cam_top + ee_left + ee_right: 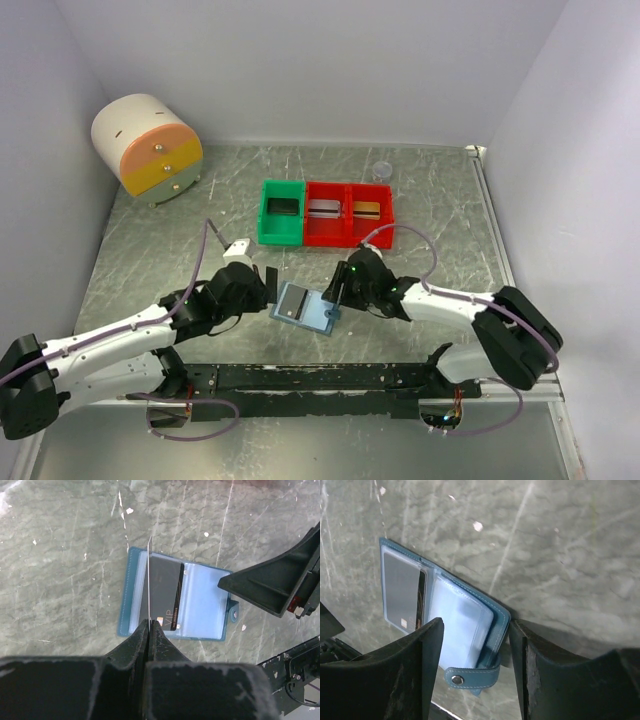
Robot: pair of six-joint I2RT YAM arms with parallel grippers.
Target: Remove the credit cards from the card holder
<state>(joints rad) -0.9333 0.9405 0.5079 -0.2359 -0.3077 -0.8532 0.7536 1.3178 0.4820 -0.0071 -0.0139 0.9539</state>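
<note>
Left hand (149, 623) pinched shut on thin leaf (149, 575), sleeve or card I cannot tell | right hand (475, 628) open, astride card holder (205, 605) mid-frame on desk (60, 555); dark card (162, 595) inside | what left hand holds is already clear of holder; pulling won't drag holder along

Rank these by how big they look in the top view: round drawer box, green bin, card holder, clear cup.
Round drawer box, largest.
Green bin and card holder look alike; no ranking.
Clear cup, smallest.

Blue-grey card holder (205, 605) lying open, flat; dark credit card (167, 590) inside one pocket.
</note>
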